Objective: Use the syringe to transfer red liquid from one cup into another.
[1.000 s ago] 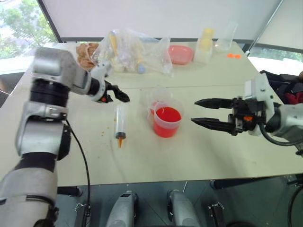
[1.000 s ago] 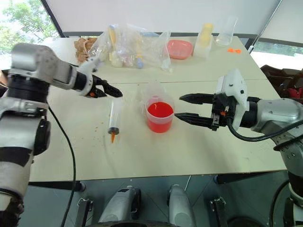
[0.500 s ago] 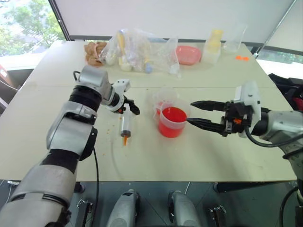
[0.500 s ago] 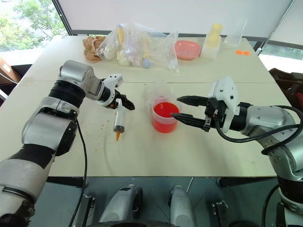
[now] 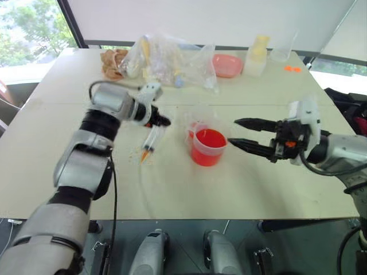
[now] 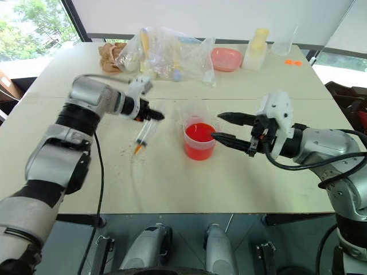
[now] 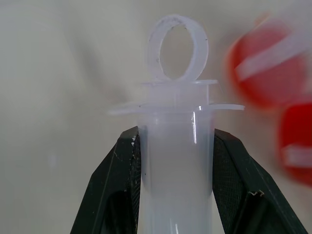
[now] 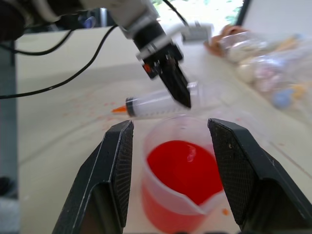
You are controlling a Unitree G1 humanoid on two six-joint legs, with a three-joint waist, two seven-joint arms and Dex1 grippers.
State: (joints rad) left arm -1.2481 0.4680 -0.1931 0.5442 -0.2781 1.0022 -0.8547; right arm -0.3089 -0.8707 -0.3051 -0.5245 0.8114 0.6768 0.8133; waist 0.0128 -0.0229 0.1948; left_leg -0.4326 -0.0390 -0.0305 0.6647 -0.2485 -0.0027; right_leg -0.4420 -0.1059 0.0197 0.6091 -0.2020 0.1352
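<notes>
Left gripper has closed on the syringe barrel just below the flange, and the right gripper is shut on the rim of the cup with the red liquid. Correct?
Not quite. The right gripper is open, its fingers standing apart on either side of the cup without touching it, as the right wrist view shows. The left gripper is shut on the syringe barrel below the flange, as you said.

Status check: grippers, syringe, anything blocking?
Left gripper shut on syringe, near its plunger end. Right gripper open beside red cup. Nothing in the way.
</notes>
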